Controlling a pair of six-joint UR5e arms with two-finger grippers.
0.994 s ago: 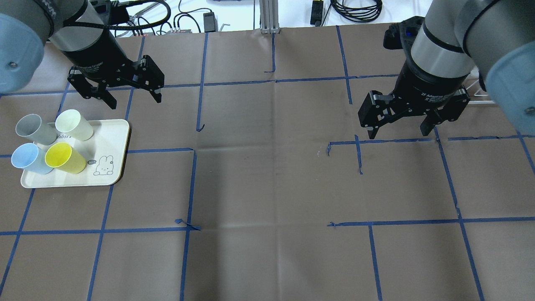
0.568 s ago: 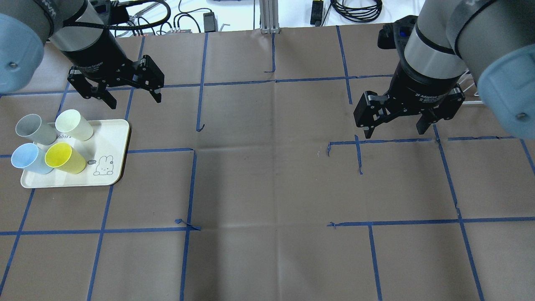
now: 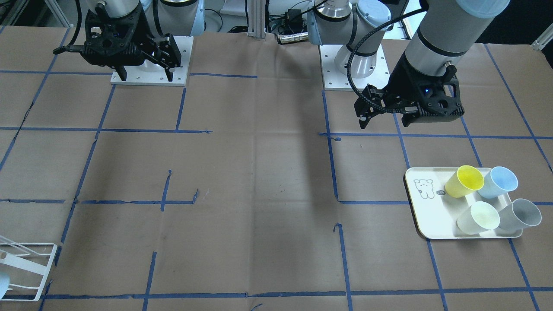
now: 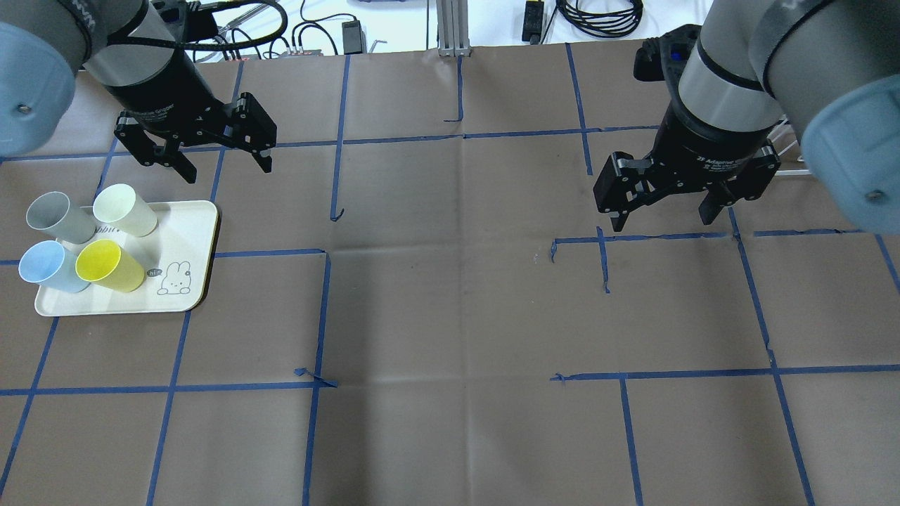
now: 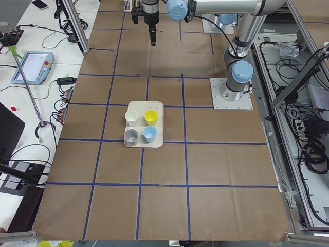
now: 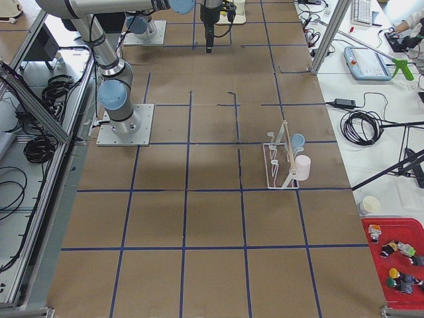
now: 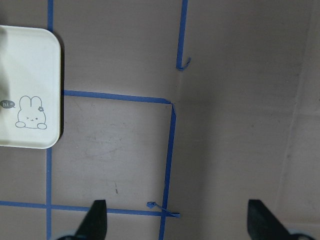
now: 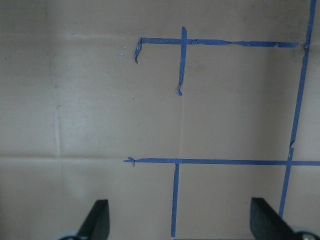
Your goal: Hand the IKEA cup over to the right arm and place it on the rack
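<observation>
Several IKEA cups stand on a cream tray (image 4: pixel 193 232) at the table's left: grey (image 4: pixel 53 216), cream (image 4: pixel 123 209), blue (image 4: pixel 43 266) and yellow (image 4: pixel 105 264). My left gripper (image 4: pixel 228 171) hangs open and empty just beyond the tray's far right corner, apart from the cups. In its wrist view only the tray's bunny corner (image 7: pixel 30 100) shows. On the far right, my right gripper (image 4: pixel 662 223) is open and empty above bare paper. The white wire rack (image 6: pixel 279 162) stands at the table's right end, and a corner of it (image 3: pixel 26 268) appears in the front-facing view.
A blue cup (image 6: pixel 298 140) and a pale cup (image 6: pixel 302 167) hang on the rack. Brown paper with blue tape lines (image 4: pixel 464 135) covers the table. Cables and an aluminium post (image 4: pixel 453 28) line the far edge. A red bin (image 6: pixel 397 265) sits off the table's right end.
My right gripper has shifted a little to the left and toward the far edge, staying open. The left gripper, tray and cups have not moved.
</observation>
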